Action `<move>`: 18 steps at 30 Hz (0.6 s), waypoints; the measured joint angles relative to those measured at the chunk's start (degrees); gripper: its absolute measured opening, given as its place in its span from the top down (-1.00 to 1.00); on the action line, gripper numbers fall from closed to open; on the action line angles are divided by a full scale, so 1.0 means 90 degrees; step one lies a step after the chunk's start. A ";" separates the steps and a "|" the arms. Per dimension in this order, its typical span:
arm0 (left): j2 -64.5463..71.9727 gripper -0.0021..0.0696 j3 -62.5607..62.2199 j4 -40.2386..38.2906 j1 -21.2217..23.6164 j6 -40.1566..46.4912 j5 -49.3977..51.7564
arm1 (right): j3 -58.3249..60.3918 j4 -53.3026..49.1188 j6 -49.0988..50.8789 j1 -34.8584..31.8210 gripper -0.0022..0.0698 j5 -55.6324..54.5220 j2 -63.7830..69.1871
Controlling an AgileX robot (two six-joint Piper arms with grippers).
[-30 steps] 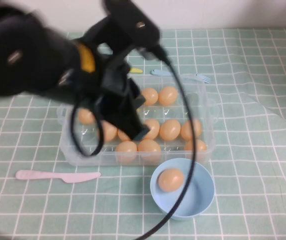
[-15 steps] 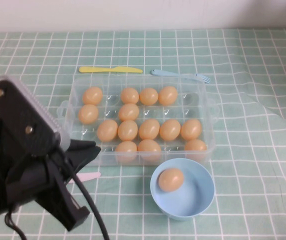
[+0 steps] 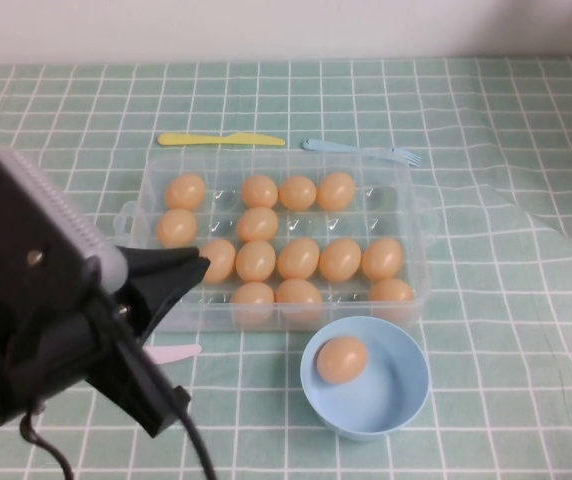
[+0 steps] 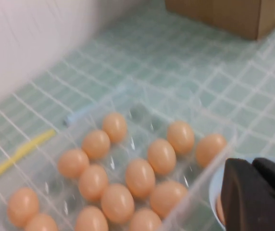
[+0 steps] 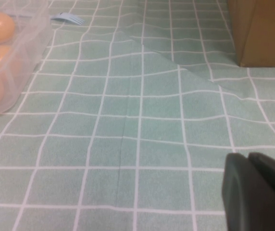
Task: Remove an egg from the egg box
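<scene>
High view, egg (image 3: 342,359): one orange-tan egg lies in the light blue bowl (image 3: 406,400), just in front of the egg box and free of any gripper.
Egg box (image 3: 418,215): clear tray with moulded cups in mid-table, many matching eggs seated in it and several cups bare, mostly at its left and right ends.
Progress: judging by the egg lying outside the tray, the removal looks done — what remains seems only to clear the arm away.
Left gripper (image 3: 171,275): at the near-left corner of the box, raised over the table, holding nothing; in the left wrist view its dark fingers (image 4: 253,197) appear pressed together.
Right gripper (image 5: 257,192): out of the high view; its wrist view places it low over bare cloth, well to the right of the box, fingers seemingly closed together on nothing.
Around: a yellow knife (image 3: 221,139) and blue fork (image 3: 361,149) behind the box, a pale pink knife (image 3: 176,352) in front — all on the green checked cloth (image 3: 526,330); a cardboard box (image 5: 262,29) stands farther right.
</scene>
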 joint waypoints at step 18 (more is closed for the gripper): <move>-0.3662 0.95 0.4045 -0.0481 0.3040 -0.0363 -0.4448 | 0.0000 0.0011 0.0000 0.0000 0.99 0.0000 0.0000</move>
